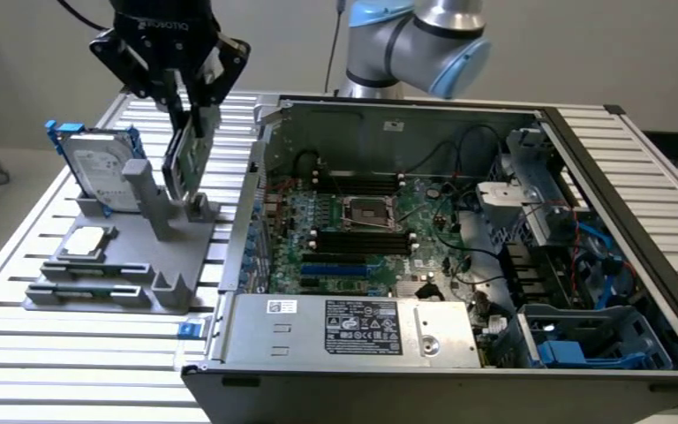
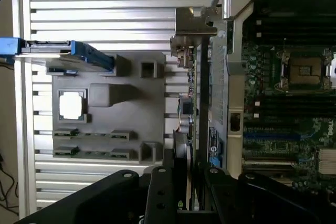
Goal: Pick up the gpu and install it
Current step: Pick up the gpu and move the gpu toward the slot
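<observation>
Gripper: the gripper (image 1: pixel 192 110) hangs in the upper left of the exterior view, above the grey stand (image 1: pixel 103 284).
Fingers: the two black fingers (image 2: pixel 160 187) are closed on the gpu (image 1: pixel 181 163), clamping its upper edge from both sides.
Gpu: it stands on edge, hanging straight down from the gripper; its lower end is in the air, clear of the stand and its upright post. In the wrist view the gpu (image 2: pixel 188 109) shows edge-on, its silver bracket (image 2: pixel 191 24) at the far end from the gripper (image 2: pixel 186 177).
Stand: it holds a hard drive (image 1: pixel 98 168) upright in a blue frame and a square silver chip (image 1: pixel 86 240) lying flat.
Computer case: the case (image 1: pixel 351 329) lies open just to the exterior view's right of the stand, with the motherboard (image 1: pixel 363 230) exposed.
Table: both rest on a slatted metal table (image 1: pixel 56 358).
</observation>
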